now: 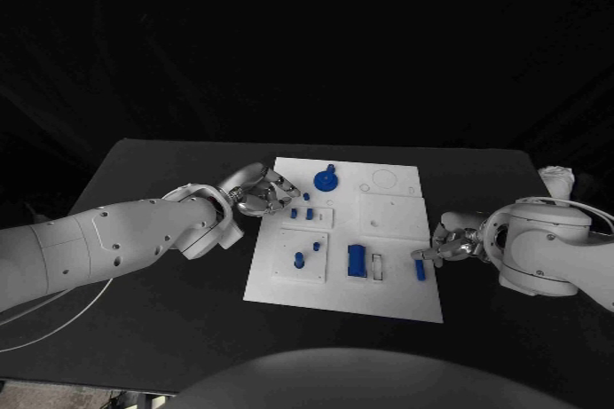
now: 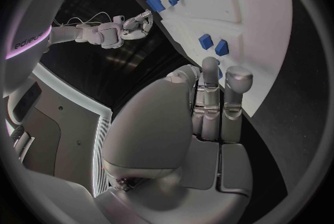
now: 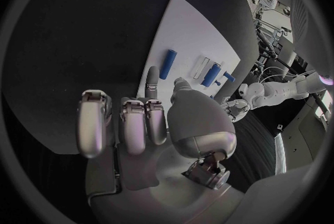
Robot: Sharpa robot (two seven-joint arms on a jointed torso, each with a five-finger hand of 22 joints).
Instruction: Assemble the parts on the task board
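The white task board [image 1: 384,294] lies mid-table. On it are a blue knob piece [image 1: 327,178], small blue pegs [image 1: 303,214], a blue block [image 1: 357,261] and a blue bar [image 1: 420,269] near the right edge. My left hand [image 1: 263,190] sits at the board's far left edge, its fingertips [image 2: 209,71] part open above the board beside a small blue peg [image 1: 307,196] that is plainly visible; they are not closed around anything. My right hand [image 1: 451,245] hovers at the board's right edge beside the blue bar [image 3: 167,64], fingers [image 3: 132,123] apart and holding nothing.
The black table [image 1: 153,329] surrounds the board with free room at front and back. An empty slot [image 1: 378,265] lies beside the blue block. A thin white cable [image 1: 51,325] hangs off the table's left edge under my left arm.
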